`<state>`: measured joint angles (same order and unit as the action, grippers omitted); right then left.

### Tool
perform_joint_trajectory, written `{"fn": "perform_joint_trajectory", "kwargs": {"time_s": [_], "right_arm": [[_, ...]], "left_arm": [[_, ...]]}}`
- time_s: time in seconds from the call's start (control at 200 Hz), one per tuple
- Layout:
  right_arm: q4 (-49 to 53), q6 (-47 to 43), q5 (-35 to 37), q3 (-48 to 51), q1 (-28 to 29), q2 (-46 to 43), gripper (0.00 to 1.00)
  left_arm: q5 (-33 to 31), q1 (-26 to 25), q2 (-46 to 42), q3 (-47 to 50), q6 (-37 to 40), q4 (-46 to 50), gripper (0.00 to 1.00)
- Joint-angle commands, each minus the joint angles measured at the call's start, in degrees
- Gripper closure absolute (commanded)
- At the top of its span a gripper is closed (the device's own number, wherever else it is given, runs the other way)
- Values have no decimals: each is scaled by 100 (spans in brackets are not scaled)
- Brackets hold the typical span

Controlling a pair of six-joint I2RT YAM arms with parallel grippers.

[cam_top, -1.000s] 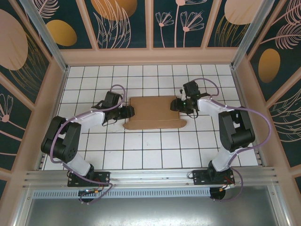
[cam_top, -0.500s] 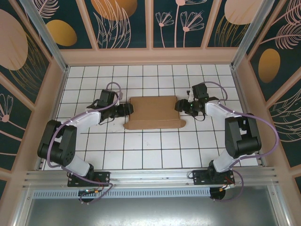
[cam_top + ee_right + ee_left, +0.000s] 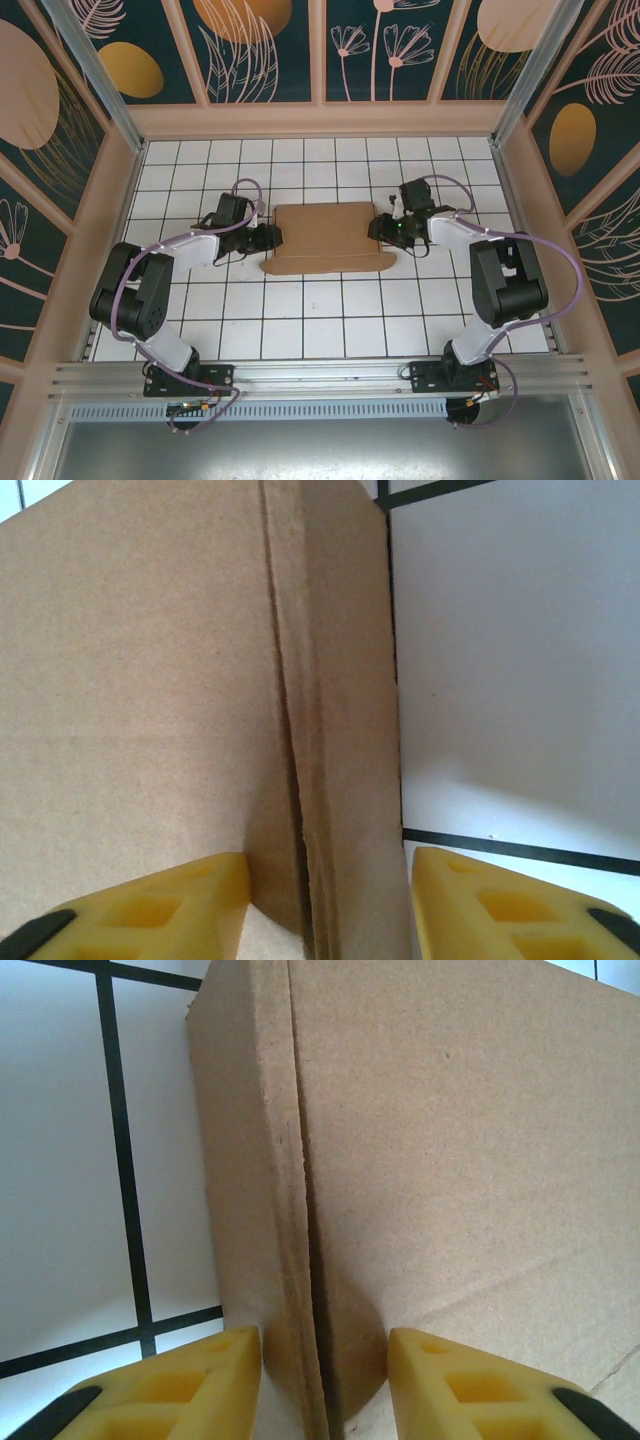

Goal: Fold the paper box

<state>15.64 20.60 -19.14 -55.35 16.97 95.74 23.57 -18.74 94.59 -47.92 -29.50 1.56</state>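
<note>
Left fingers point(image 3: 190, 1385) half closed, with the paper box point(image 3: 450, 1160) edge fold between them. Right fingers point(image 3: 500, 910) likewise straddle the opposite edge.

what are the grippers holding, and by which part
The left gripper and right gripper each straddle a folded side edge of the paper box; whether they clamp it cannot be told.

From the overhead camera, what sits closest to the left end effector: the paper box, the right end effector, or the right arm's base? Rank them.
1. Paper box: its left edge sits inside the left end effector.
2. Right end effector: at the box's opposite, right edge.
3. Right arm's base: near edge, right side.
</note>
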Motion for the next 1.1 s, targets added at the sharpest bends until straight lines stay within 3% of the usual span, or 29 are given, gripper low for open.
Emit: {"fn": "perform_joint_trajectory", "kwargs": {"time_s": [0.0,0.115,0.16,0.305,0.43,0.535,0.616,0.856,1.096], "right_arm": [[467,-174,1131,-217,213,-81,42],[476,-355,2116,-457,483,-723,37],[348,-589,2200,-508,657,-900,37],[-160,-2210,1256,-459,1193,-929,38],[-653,-4111,865,-148,1712,-931,37],[-1476,-5788,407,492,2040,-1163,33],[-1835,-6569,140,696,2112,-1158,29],[-1052,-7288,-21,105,2108,-455,29],[-1375,-7424,404,112,2226,-129,29]], "left_arm": [[-330,4,216,-82,285,511,63],[-595,6,187,-168,501,723,63],[-665,8,183,-207,561,772,62],[-735,7,131,-277,629,819,60],[-773,4,113,-317,693,907,60],[-784,8,94,-289,686,920,60],[-764,5,100,-275,664,925,61],[-819,8,148,-289,700,930,61],[-759,10,182,-314,695,890,61]]}}
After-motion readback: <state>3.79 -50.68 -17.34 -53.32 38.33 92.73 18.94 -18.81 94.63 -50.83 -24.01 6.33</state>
